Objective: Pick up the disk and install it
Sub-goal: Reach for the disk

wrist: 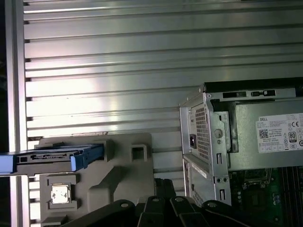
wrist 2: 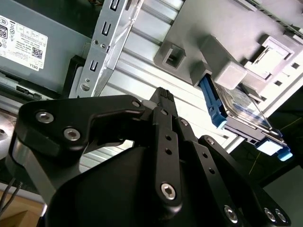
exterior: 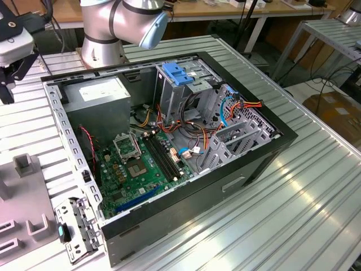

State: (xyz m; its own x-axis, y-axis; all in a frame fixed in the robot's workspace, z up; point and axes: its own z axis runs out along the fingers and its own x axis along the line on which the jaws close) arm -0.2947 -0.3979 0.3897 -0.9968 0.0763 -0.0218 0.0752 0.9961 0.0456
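Silver-grey with blue side rails, the disk [wrist: 52, 158] sits on edge in a slot of the grey holder block [wrist: 123, 165], on the ribbed aluminium table [wrist: 142, 71] beside the open computer case [exterior: 169, 141]. From where I stand, the black gripper [wrist 2: 163, 94] hangs above the table near the holder, clear of the disk, jaws pressed together on nothing.

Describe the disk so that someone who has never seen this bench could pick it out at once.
Find the open computer case on the ribbed metal table. Beside it lies a grey moulded holder, and the disk is slotted into that. It is the thin silver-grey slab with blue side rails; the holder's blocks are plain grey.
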